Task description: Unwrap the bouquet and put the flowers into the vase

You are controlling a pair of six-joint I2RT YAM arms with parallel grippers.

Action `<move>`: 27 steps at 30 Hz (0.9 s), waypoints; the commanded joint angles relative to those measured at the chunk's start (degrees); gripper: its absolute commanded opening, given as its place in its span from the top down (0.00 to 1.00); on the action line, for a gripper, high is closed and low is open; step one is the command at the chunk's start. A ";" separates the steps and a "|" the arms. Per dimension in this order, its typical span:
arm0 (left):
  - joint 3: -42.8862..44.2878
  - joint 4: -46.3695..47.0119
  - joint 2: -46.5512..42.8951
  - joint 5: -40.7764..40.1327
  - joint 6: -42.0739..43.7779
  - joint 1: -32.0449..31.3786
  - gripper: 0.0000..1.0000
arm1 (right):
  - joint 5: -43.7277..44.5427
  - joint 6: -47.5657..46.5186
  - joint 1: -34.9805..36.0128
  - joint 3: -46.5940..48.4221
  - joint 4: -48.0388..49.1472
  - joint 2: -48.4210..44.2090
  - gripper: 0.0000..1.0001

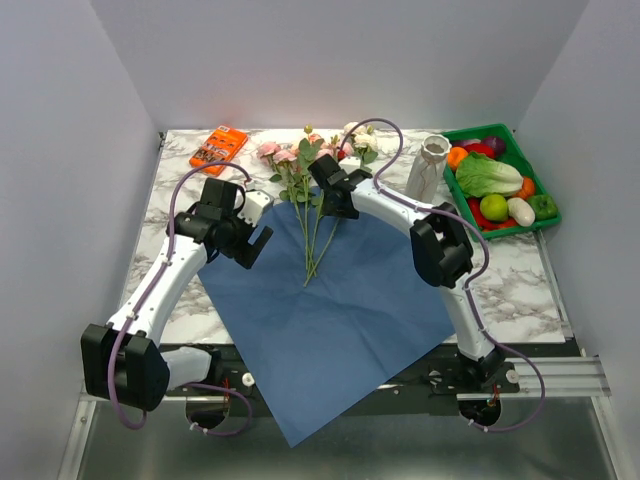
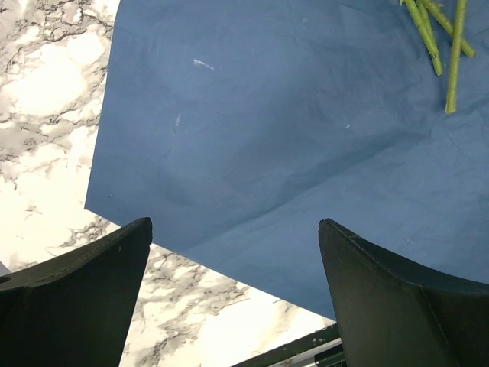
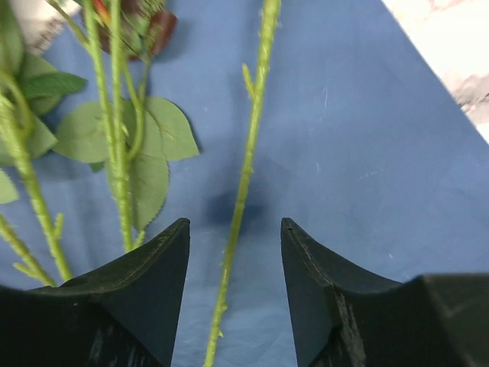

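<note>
The bouquet lies unwrapped: its blue paper (image 1: 320,310) is spread flat on the marble table. The flowers (image 1: 300,165) lie loose on it, pink and cream heads towards the back, thin green stems (image 2: 435,38) pointing forward. My right gripper (image 1: 335,200) hovers over the upper stems. In the right wrist view it (image 3: 234,229) is open, with one thorny stem (image 3: 243,183) running between the fingers and a gap on each side. My left gripper (image 1: 250,245) is open over the paper's left edge (image 2: 153,229), holding nothing. The whitish vase (image 1: 430,165) stands upright at the back right.
A green tray (image 1: 484,130) of toy vegetables sits right of the vase at the back right corner. An orange packet (image 1: 218,148) lies at the back left. The paper's near corner hangs over the table's front edge (image 1: 300,425).
</note>
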 commanded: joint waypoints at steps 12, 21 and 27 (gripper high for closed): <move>0.89 -1.31 -3.02 -1.50 0.57 0.44 0.01 | -2.75 2.47 -0.24 -0.83 -3.17 1.96 0.48; 1.77 -2.19 -3.90 -1.32 0.13 0.44 0.01 | -2.84 3.96 -0.15 -2.32 -3.61 2.40 0.56; 1.86 -2.89 -4.96 -1.67 0.22 0.44 0.01 | -1.96 4.14 -0.15 -3.90 -3.52 0.38 0.86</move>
